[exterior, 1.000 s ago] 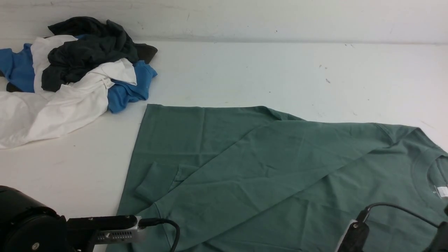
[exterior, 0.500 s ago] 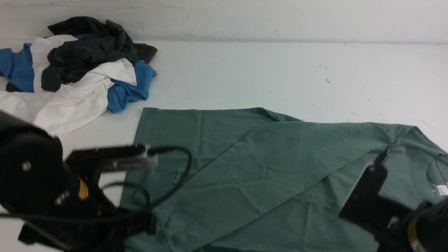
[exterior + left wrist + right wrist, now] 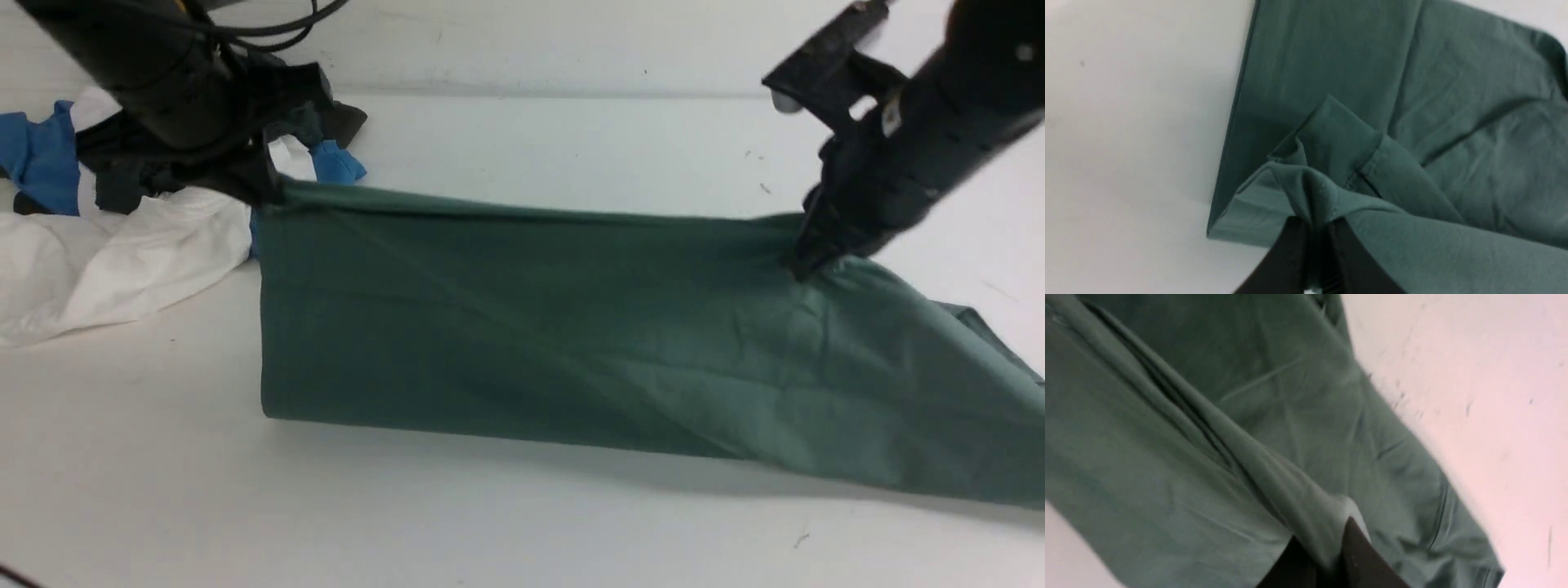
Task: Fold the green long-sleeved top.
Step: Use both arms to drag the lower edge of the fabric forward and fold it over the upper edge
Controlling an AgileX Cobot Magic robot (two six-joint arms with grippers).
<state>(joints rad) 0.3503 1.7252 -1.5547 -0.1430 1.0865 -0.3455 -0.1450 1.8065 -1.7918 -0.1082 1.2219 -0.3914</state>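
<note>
Left end effector (image 3: pixel 272 193) clamped shut on bunched corner of green top (image 3: pixel 531 327). Right end effector (image 3: pixel 804 263) also shut, pinching same edge further along. Held edge raised, taut between both. Rest of top hangs like curtain to desk (image 3: pixel 490 523), right part trailing out of frame. Sleeve cuff (image 3: pixel 1347 139) lies across body. Judgement: sleeve tucked, lengthwise fold begun but not laid down. Left to do: lay edge flat, fold crosswise. Pile of other clothes (image 3: pixel 122 253) at far left.
</note>
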